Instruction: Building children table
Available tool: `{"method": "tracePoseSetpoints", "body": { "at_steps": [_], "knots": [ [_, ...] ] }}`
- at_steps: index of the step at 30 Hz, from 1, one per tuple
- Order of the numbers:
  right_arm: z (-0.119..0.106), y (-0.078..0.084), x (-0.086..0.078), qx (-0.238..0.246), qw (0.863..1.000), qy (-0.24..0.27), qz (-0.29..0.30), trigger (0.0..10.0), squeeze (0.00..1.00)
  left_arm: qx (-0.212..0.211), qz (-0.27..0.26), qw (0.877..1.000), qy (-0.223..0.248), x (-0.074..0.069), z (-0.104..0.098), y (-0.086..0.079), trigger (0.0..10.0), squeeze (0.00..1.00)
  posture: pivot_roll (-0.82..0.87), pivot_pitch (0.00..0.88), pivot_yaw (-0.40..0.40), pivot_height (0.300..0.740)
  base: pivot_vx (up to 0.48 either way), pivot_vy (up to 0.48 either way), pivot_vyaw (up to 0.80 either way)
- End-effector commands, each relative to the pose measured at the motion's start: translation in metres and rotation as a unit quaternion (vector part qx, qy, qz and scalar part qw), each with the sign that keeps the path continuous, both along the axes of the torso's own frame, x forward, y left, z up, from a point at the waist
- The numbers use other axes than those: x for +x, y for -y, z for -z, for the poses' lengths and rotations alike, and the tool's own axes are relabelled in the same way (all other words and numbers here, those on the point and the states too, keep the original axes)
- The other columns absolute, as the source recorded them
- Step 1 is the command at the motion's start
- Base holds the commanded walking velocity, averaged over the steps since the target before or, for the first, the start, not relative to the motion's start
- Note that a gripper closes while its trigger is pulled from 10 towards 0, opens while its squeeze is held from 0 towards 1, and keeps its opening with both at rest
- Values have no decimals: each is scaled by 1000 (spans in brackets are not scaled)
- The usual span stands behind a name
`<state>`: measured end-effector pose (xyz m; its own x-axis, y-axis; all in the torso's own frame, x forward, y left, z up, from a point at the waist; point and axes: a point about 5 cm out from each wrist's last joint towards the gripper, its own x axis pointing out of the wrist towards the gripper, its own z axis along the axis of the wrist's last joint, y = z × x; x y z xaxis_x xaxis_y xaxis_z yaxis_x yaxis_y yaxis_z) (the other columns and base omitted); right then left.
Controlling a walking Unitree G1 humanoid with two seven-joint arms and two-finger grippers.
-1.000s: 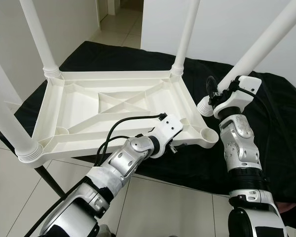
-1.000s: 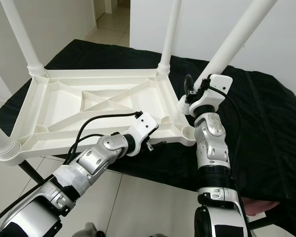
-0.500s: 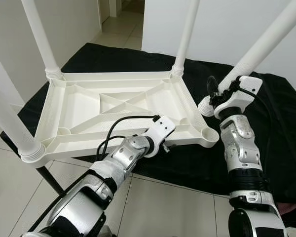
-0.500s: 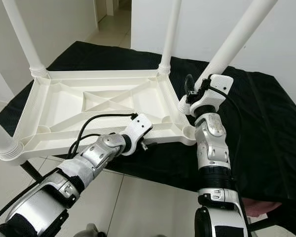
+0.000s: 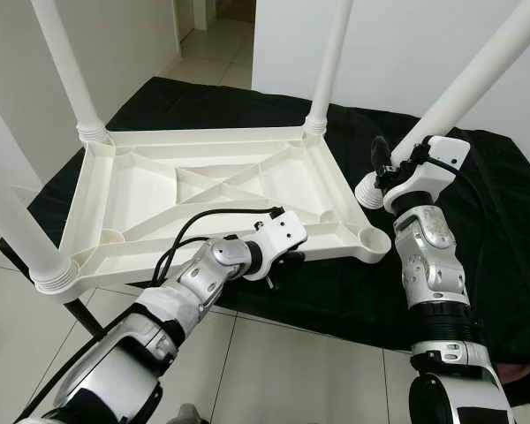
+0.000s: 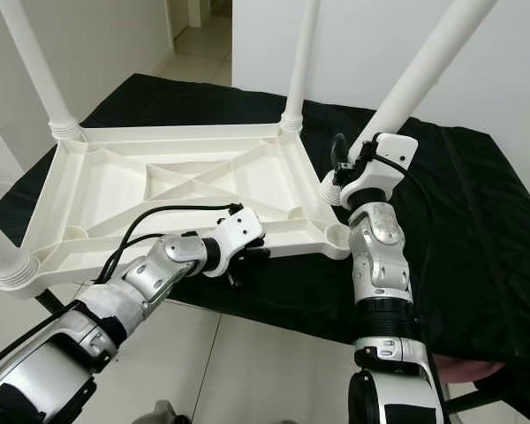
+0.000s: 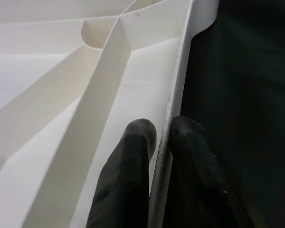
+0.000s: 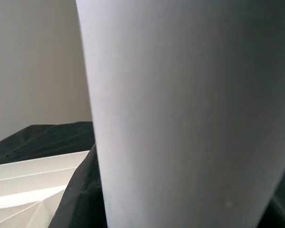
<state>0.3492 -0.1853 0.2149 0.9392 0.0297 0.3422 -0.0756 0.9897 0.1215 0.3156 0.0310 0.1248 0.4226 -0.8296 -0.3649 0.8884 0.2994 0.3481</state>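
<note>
Smooth white plastic tabletop (image 5: 203,190) & legs (image 5: 477,79), matt black cloth (image 5: 503,221).

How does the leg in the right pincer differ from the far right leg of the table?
The leg in the right pincer is tilted and its foot is outside the empty corner socket. The far right leg stands upright in its socket. Both are white tubes.

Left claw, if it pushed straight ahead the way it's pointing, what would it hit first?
Probably nothing new: the left claw already straddles the tabletop rim, so it would slide deeper along that rim.
</note>
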Motion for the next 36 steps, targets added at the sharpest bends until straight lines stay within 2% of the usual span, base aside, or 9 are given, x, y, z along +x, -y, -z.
{"method": "tracePoseSetpoints", "body": {
  "at_steps": [1, 6, 9, 15, 17, 25, 34, 35, 36],
  "knots": [
    [0, 2, -1, -3, 1000, -1, 2, 10000, 0, 29, 108, 993, -44, -16, 8, -5, 0, 0, -19, 0, -19, 740, 0, 0, 0],
    [0, 1, 0, -2, 1000, -2, 1, 10000, 0, 58, 126, 989, -56, -19, 14, -22, 0, 0, -19, 0, -19, 740, 0, 0, 0],
    [0, -1, 1, -2, 1000, -2, -3, 10000, 0, 97, 130, 985, -50, -18, 20, -37, 0, 0, -9, 0, -27, 740, 0, 0, 0],
    [0, -2, 1, -1, 1000, -2, -6, 10000, 0, 137, 108, 984, -33, -12, 25, -56, 0, 0, -9, 0, -29, 740, 0, 0, 0],
    [-1, -2, 1, -1, 1000, -1, -7, 10000, 0, 174, 85, 981, -17, -5, 27, -73, 0, 0, -8, 0, -34, 740, 0, 0, 0],
    [-2, -4, 1, -2, 1000, 0, -11, 10000, 0, 243, 9, 970, 23, 17, 23, -107, 0, 0, -8, 0, -38, 740, 0, 0, 0],
    [-2, -5, 1, -2, 1000, -1, -14, 10000, 0, 244, -1, 969, 36, 19, 18, -108, 0, 0, -10, 0, -43, 740, 0, 0, 0],
    [-2, -5, 1, -3, 1000, -2, -14, 10000, 0, 240, 14, 970, 30, 16, 19, -104, 5412, 0, -9, 0, -43, 740, 0, 0, 0],
    [-2, -5, 1, -3, 1000, -2, -14, 10000, 0, 240, 14, 970, 30, 16, 19, -104, 5412, 0, -9, 0, -43, 740, 0, 0, 0]
  ]
}}
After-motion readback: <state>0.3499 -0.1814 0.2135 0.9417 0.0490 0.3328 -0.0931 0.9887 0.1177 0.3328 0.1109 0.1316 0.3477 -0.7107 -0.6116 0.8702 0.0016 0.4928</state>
